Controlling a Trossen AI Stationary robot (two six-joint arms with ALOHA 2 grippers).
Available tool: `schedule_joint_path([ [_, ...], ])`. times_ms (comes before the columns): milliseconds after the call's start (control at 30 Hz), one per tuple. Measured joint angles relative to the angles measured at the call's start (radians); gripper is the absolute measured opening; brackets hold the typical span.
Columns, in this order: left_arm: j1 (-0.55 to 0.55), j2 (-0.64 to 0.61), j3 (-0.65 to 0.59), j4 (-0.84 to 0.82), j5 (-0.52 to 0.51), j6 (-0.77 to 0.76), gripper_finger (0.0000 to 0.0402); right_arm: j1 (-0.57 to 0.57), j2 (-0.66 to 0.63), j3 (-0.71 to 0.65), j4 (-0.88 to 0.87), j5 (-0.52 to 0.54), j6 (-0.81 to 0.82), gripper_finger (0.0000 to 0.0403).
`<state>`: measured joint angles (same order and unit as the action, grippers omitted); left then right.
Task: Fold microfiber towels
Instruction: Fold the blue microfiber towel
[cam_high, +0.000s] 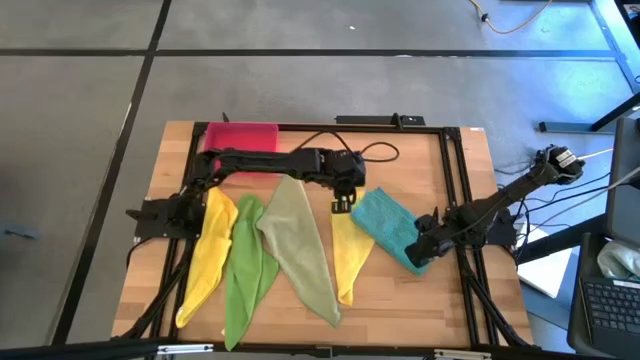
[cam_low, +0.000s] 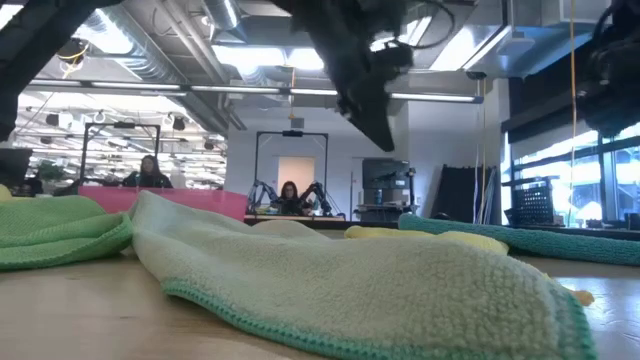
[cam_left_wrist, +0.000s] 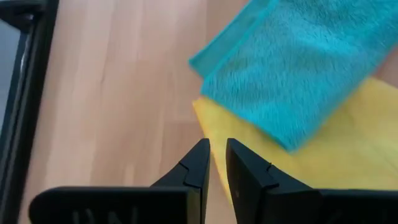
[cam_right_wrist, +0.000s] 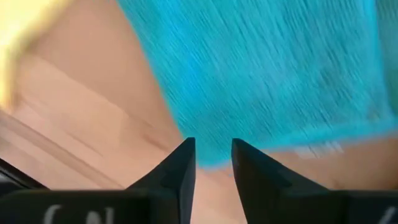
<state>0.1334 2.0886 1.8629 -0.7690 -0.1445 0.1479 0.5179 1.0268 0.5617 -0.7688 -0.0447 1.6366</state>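
Broadly, the wooden counter (cam_high: 400, 300) carries everything, framed by black rails, and no writing or label can be read on anything upon it. Two dark arms reach over it: the left one stretches from the left edge across the back to the middle, the right one comes in from the right edge. Five towels lie fanned across the front half: the pale olive-green towel (cam_high: 298, 245) in the middle, its top lapping the bright green towel (cam_high: 246, 265) on its left, then a yellow towel (cam_high: 208, 250) farthest left, a second yellow towel (cam_high: 350, 255) right of the olive one, and the folded teal towel (cam_high: 388, 225) lying partly on that second yellow one. A pink-red tray (cam_high: 241, 136) sits at the back left. The left pincer (cam_left_wrist: 217, 155) hangs above the second yellow towel's edge (just beside the teal corner), fingers a narrow slit apart, grasping nothing. The right pincer (cam_right_wrist: 213, 155) sits at the teal towel's near-right edge, fingers parted, with nothing between them.
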Motion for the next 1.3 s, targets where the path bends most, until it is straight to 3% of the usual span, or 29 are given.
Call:
schedule_joint_path([
  [167,0.013,-0.042,0.000,-0.142,0.011,-0.067,0.0043,-0.092,0.010,0.000,0.105,0.104,-0.112,0.0102],
  [267,0.004,-0.046,-0.018,-0.138,0.126,-0.116,0.0043,-0.151,0.032,0.000,0.136,0.101,-0.195,0.0102],
  [367,-0.032,-0.048,-0.083,-0.034,0.290,-0.121,0.0043,-0.191,0.047,0.000,0.140,0.100,-0.260,0.0102],
  [433,-0.059,-0.041,-0.146,0.011,0.319,-0.142,0.0043,-0.215,0.055,0.000,0.137,0.100,-0.283,0.0102],
  [667,-0.105,-0.034,-0.368,0.286,0.260,-0.241,0.0043,-0.277,0.068,0.000,0.142,0.159,-0.328,0.0102],
  [933,-0.156,-0.031,-0.376,0.463,0.172,-0.308,0.0043,-0.319,0.089,-0.011,0.152,0.159,-0.411,0.0102],
  [1067,-0.173,0.014,-0.375,0.423,0.139,-0.355,0.0043,-0.322,0.122,-0.034,0.161,0.158,-0.410,0.0102],
  [1300,-0.206,0.082,-0.371,0.253,0.206,-0.506,0.0043,-0.322,0.170,-0.076,0.182,0.136,-0.410,0.0102],
])
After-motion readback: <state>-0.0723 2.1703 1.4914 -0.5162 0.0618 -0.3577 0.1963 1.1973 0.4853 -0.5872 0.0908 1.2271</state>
